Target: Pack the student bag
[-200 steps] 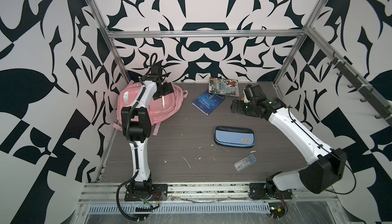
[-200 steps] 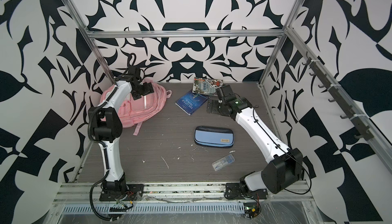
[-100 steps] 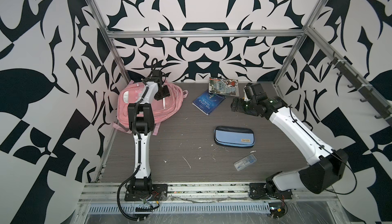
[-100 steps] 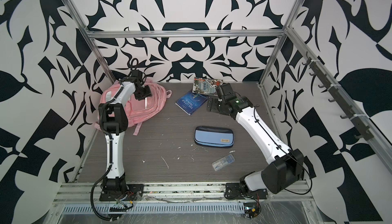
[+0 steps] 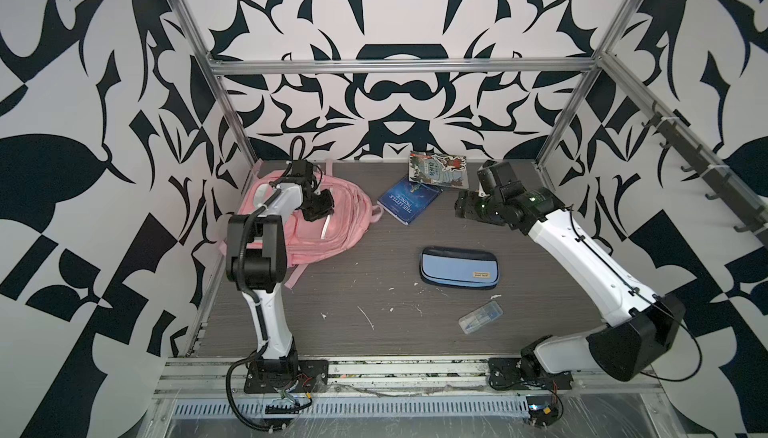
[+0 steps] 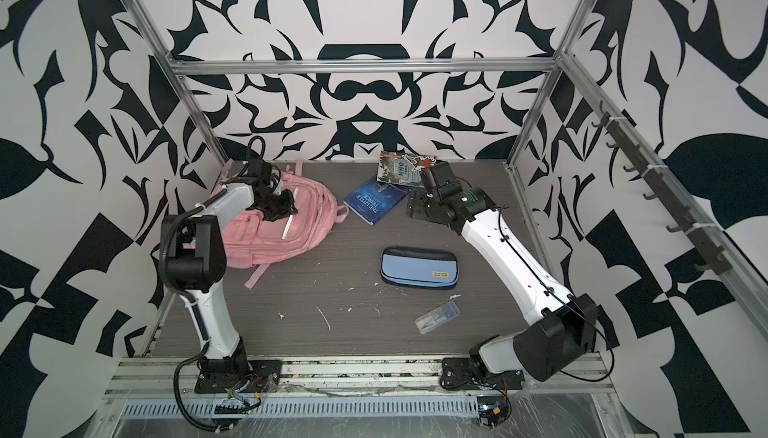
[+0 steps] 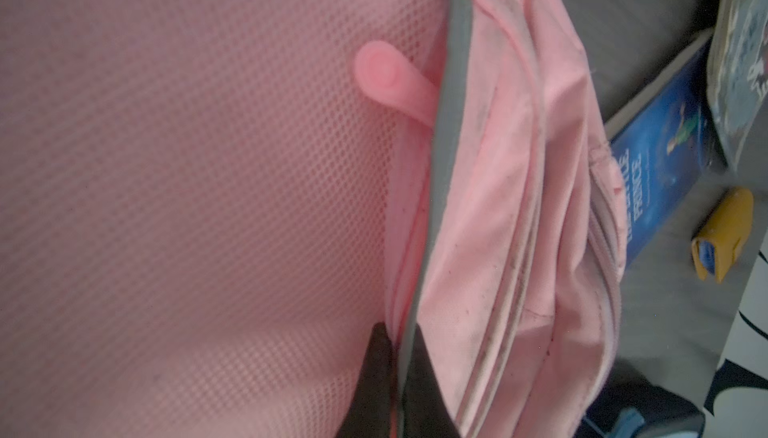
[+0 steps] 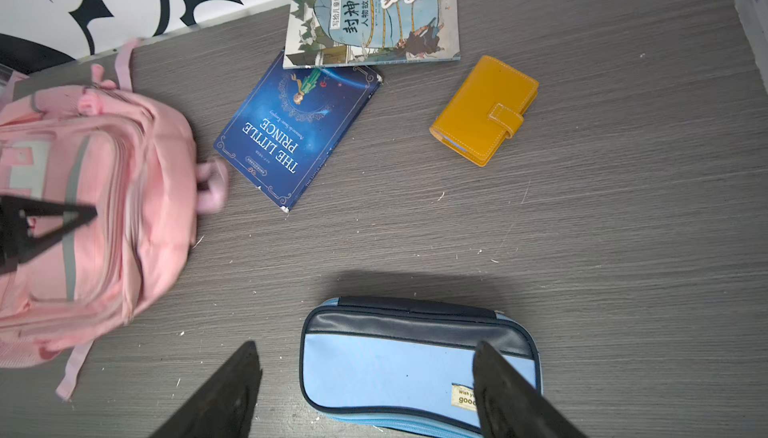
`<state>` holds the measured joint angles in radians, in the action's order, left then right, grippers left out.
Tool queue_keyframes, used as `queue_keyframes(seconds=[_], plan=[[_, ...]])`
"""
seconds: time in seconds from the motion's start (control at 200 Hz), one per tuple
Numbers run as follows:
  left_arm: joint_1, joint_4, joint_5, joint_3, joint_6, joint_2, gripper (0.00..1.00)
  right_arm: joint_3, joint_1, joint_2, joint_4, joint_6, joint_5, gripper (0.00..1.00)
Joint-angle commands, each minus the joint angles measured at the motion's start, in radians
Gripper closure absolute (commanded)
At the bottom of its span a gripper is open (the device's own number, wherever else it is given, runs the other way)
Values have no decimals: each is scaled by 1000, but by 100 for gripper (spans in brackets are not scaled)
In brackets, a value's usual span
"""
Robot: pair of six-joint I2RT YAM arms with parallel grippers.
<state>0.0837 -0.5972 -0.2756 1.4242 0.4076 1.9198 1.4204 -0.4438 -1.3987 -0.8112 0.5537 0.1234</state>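
pink student bag [image 5: 349, 228] lies at ten o'clock on the grey table [image 5: 332, 303]. left gripper [image 5: 320, 207] rests on it, fingers [image 7: 370, 394] clenched on the bag's grey strip [image 7: 449, 124]. right gripper [image 5: 461, 207] hangs at two o'clock, fingers [image 8: 232, 394] spread apart, grasping nothing. blue pencil case [image 5: 459, 267] lies near the centre.

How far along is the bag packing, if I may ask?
Done: nothing visibly packed. In hand: the left gripper is shut on the student bag. Left: blue book, picture book, yellow wallet, pencil case and clear box lie on the table; right gripper open, empty.
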Motion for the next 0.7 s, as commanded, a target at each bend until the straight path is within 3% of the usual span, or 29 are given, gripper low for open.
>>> queue_keyframes(seconds=[0.0,0.165,0.365,0.5,0.695], plan=[[48,-7,-50,-170,41,-151,100,22,-23,10,18,-11,-14,18],[185,-9,-14,-356,149,-344,100,-19,-41,-80,105,-21,-136,17],[422,-131,120,-365,328,-446,100,-59,-43,-209,214,-52,-346,9],[512,-195,180,-449,461,-527,100,-141,-42,-258,302,-54,-483,6],[548,-348,303,-385,457,-605,29,-184,-45,-287,319,-60,-547,9]])
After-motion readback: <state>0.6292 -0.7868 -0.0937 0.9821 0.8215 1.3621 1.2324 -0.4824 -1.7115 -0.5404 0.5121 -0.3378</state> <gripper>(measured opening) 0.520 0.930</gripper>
